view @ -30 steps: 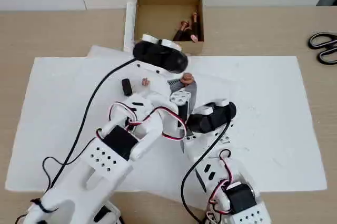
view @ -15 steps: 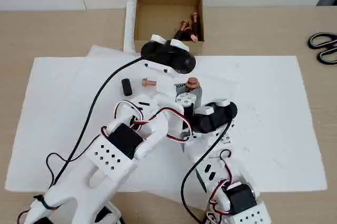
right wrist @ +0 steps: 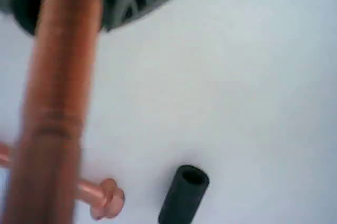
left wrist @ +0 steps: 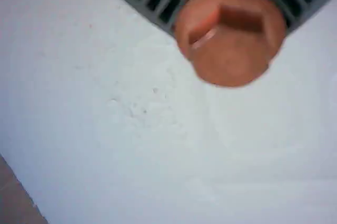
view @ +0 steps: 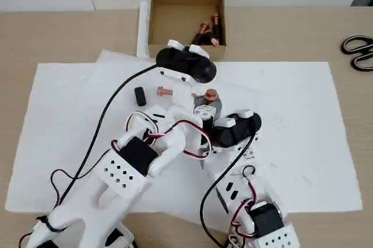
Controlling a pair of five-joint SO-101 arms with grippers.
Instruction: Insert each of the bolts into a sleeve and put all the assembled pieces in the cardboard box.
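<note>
Desk (view: 35, 32): your white sheet (view: 303, 143) covers the middle.
Cardboard box (view: 175, 24): top centre, assembled pieces (view: 207, 31) inside.
Left arm (view: 185, 64): above centre; it grips a copper bolt.
Right gripper (view: 208, 102): mid-frame, clamped on a sleeve.
Loose bolt (view: 165, 91), sleeve (view: 140, 95): left of centre, apart.

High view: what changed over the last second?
The left arm swung right, carrying the gripped copper bolt right and slightly back toward the arms, uncovering the loose copper bolt on the white paper. The black sleeve and cardboard box stayed put.
</note>
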